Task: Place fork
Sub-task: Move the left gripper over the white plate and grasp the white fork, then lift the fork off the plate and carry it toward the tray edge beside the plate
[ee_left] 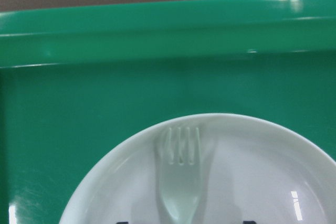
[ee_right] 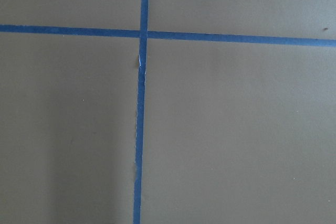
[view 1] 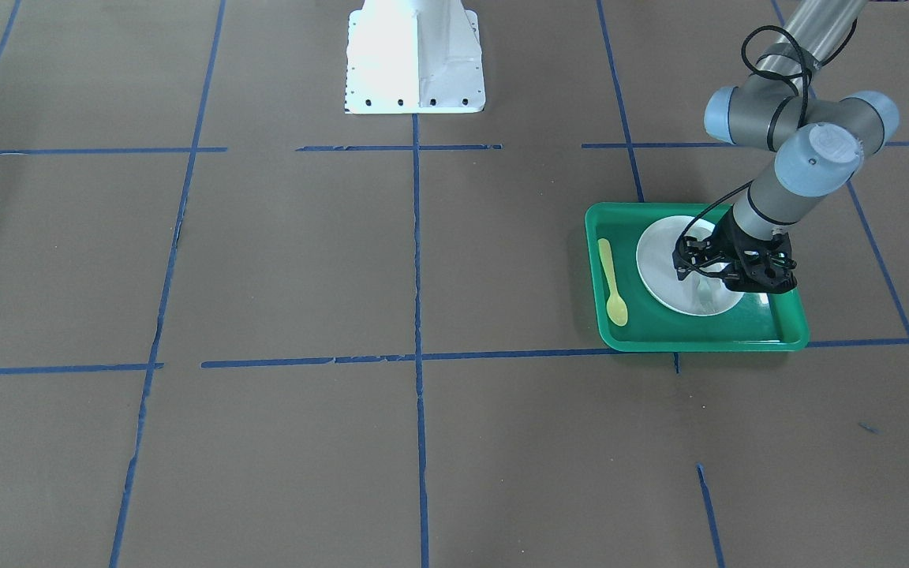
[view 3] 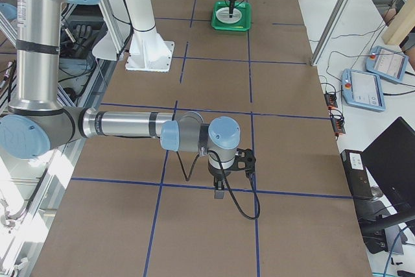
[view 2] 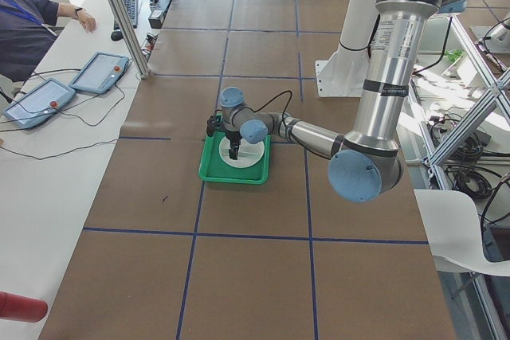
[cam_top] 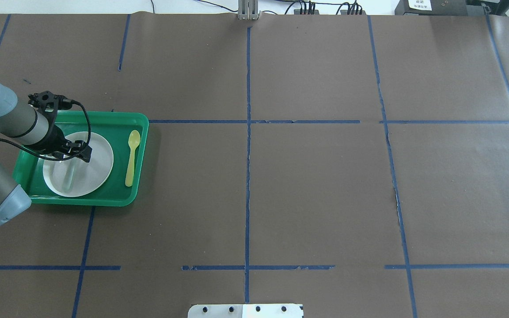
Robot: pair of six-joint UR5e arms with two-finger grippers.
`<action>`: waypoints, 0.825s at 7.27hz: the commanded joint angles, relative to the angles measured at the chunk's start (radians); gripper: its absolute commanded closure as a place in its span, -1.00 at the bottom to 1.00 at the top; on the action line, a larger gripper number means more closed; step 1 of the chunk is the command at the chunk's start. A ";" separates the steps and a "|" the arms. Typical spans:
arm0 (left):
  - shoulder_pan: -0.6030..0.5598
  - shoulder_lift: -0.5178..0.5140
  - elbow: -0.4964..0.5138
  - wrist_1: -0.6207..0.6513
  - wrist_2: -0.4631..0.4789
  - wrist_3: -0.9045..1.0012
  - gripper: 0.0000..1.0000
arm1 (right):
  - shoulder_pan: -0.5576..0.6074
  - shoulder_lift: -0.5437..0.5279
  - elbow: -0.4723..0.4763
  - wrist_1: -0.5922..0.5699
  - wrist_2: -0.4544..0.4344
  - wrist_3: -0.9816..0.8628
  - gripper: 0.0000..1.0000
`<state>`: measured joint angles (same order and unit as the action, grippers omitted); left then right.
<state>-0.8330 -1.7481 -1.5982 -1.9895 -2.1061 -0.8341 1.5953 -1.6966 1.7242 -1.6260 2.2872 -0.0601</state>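
The pale whitish-green fork [ee_left: 181,177] lies flat on a white plate [ee_left: 273,171], tines toward the tray wall. It also shows faintly in the overhead view [cam_top: 69,175]. The plate [cam_top: 100,154] sits in a green tray [cam_top: 104,118]. My left gripper [cam_top: 66,153] hangs low over the plate, open, its fingertips [ee_left: 250,222] wide apart on either side of the fork's handle and not gripping it. It shows in the front view [view 1: 731,274] too. My right gripper [view 3: 220,194] appears only in the exterior right view, over bare table; I cannot tell its state.
A yellow spoon [cam_top: 131,152] lies in the tray beside the plate, toward the table's middle. The tray's raised rim [view 1: 699,345] surrounds the plate. The white robot base [view 1: 415,55] stands at mid-table edge. Blue tape lines cross the brown table.
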 commanded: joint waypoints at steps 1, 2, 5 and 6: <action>0.000 0.005 -0.011 0.000 -0.002 -0.002 -0.23 | 0.000 0.000 0.000 0.000 0.000 -0.001 -1.00; 0.000 0.007 -0.012 0.000 -0.003 -0.002 0.08 | 0.000 0.000 0.000 0.000 0.000 0.000 -1.00; 0.000 0.007 -0.003 0.000 -0.002 -0.002 0.70 | 0.000 0.000 0.000 0.000 0.000 -0.001 -1.00; -0.001 0.009 -0.009 0.000 -0.003 -0.002 0.80 | 0.000 0.000 0.000 0.000 0.000 -0.001 -1.00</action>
<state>-0.8332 -1.7406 -1.6039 -1.9895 -2.1081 -0.8360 1.5954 -1.6966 1.7242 -1.6260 2.2872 -0.0612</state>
